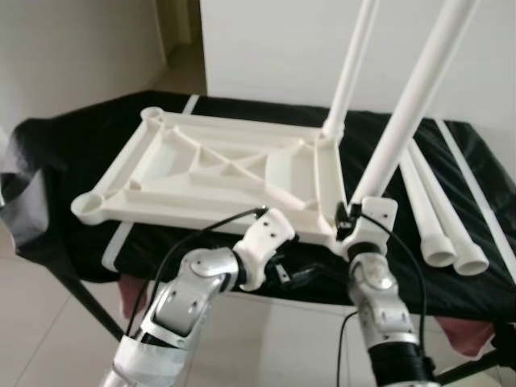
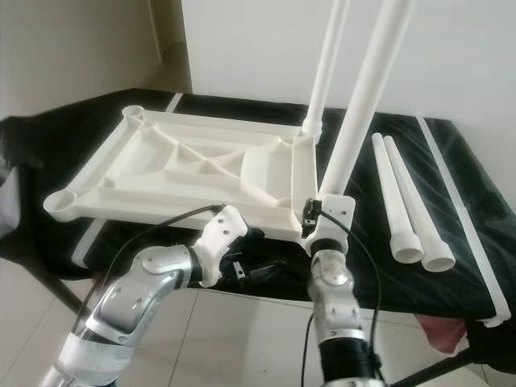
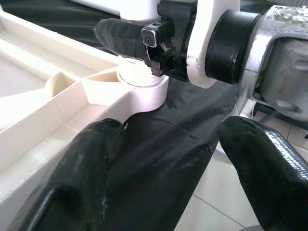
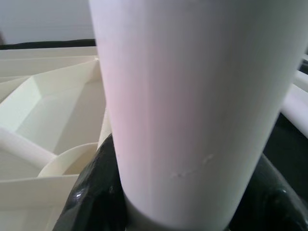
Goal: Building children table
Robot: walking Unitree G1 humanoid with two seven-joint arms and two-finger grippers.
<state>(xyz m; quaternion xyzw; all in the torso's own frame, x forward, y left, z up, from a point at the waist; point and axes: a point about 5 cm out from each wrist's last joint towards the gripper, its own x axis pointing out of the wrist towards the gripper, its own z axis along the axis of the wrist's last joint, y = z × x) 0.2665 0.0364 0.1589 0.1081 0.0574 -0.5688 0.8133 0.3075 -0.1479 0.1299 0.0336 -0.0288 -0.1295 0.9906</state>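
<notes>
White plastic dominates the scene: an upside-down children's tabletop [image 1: 218,173] lies ribs-up on a black cloth-covered workbench [image 1: 72,145]. One table leg [image 1: 348,72] already stands upright in the far corner socket on the robot's right. A second leg [image 1: 407,105] rises at a slant from the near right corner socket [image 3: 142,89], and the right gripper [image 1: 352,219] is clamped around its base; in the right wrist view the black fingers [image 4: 91,192] hug the tube on both sides. Two spare legs [image 2: 407,201] lie side by side on the cloth, further to the right. The left gripper [image 1: 282,270] hovers just below the tabletop's near edge, its fingers [image 3: 86,163] spread wide and holding nothing, one of them close against the rim.

The step in hand appears to be seating this second leg. It leans noticeably, so doing this well likely means bringing it upright over the socket before pressing or twisting down. The left gripper could steady the tabletop's rim so the light plastic does not slide on the cloth.
</notes>
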